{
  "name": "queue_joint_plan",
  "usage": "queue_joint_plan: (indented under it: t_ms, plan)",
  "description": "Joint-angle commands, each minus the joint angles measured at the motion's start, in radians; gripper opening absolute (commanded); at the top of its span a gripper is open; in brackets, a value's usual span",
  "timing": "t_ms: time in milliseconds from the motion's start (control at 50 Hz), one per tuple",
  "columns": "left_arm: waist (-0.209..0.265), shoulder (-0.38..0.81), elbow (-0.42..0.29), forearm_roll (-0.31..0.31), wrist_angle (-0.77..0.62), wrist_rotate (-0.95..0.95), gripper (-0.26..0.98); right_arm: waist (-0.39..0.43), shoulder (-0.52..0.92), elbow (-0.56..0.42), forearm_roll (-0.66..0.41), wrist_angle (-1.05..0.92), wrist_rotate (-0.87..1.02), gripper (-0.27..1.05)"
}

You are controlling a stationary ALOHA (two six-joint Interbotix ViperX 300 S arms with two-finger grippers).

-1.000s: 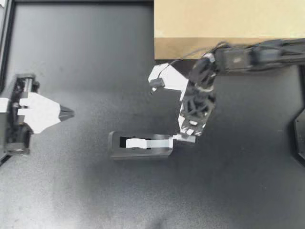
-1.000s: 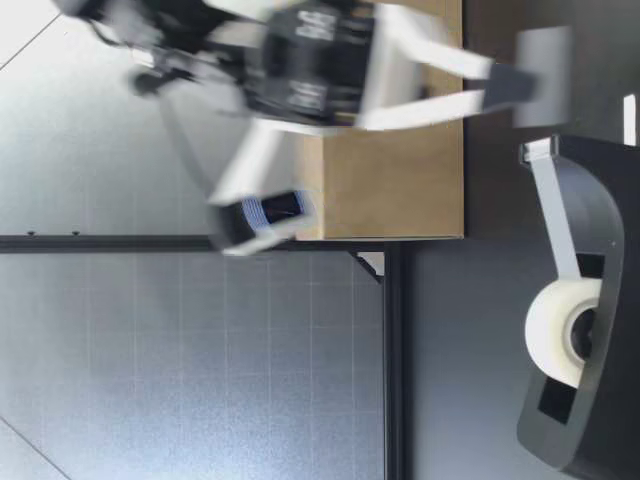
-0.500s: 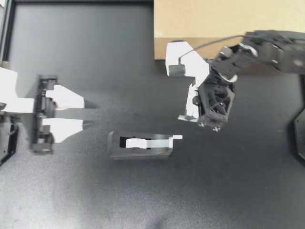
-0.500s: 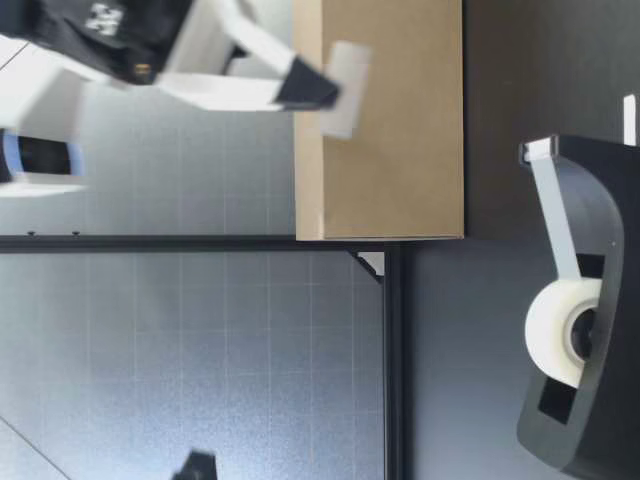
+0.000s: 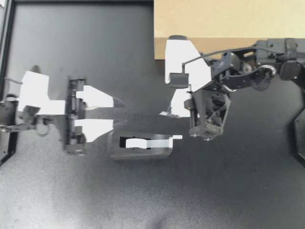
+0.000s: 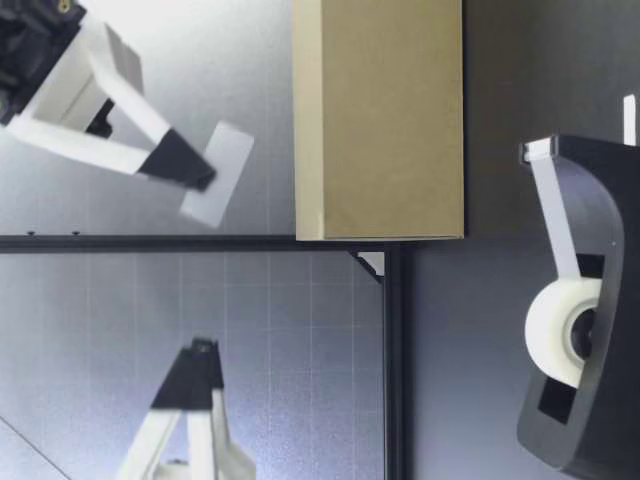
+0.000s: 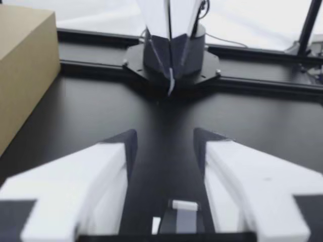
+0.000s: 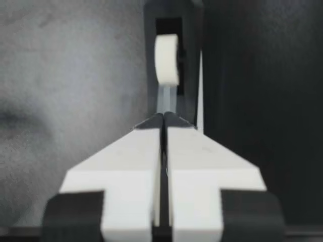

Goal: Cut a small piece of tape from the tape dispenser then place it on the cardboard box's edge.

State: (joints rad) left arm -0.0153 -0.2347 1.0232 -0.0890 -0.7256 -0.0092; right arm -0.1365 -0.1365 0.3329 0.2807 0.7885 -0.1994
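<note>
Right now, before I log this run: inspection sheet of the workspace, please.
Surface: black table, dark and matte.
Job's things: tape dispenser upright mid-table, with the tape end on its cutter. Cardboard box at the far edge. Piece of tape cut and held in the air, not yet on the box.
Clutter: nothing seen.
Grippers: left gripper open, raised, pointing level toward the right gripper. Right gripper shut on the piece of tape, raised between dispenser and box.
Cables: black cable looped over the right arm, clear of the tape.
Surroundings: black frame rail around the table, and a pale wall behind.
</note>
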Motion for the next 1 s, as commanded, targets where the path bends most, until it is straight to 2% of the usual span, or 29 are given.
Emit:
queue_joint_plan:
  t_ms: [0,200,420,980]
  plan:
    - [-0.002,0.023,-0.049,-0.002,-0.015,0.009,0.41,0.015,0.006,-0.048,-0.002,-0.008,0.002,-0.09]
    - [-0.002,0.058,-0.086,-0.002,-0.017,0.021,0.41,0.02,0.055,-0.1,-0.002,-0.003,-0.003,-0.09]
    - [-0.002,0.067,-0.095,0.0,-0.017,0.021,0.41,0.02,0.091,-0.129,-0.028,0.003,-0.003,-0.08]
    - [-0.002,0.086,-0.109,0.0,-0.017,0.018,0.4,0.02,0.094,-0.146,-0.055,0.003,0.0,-0.08]
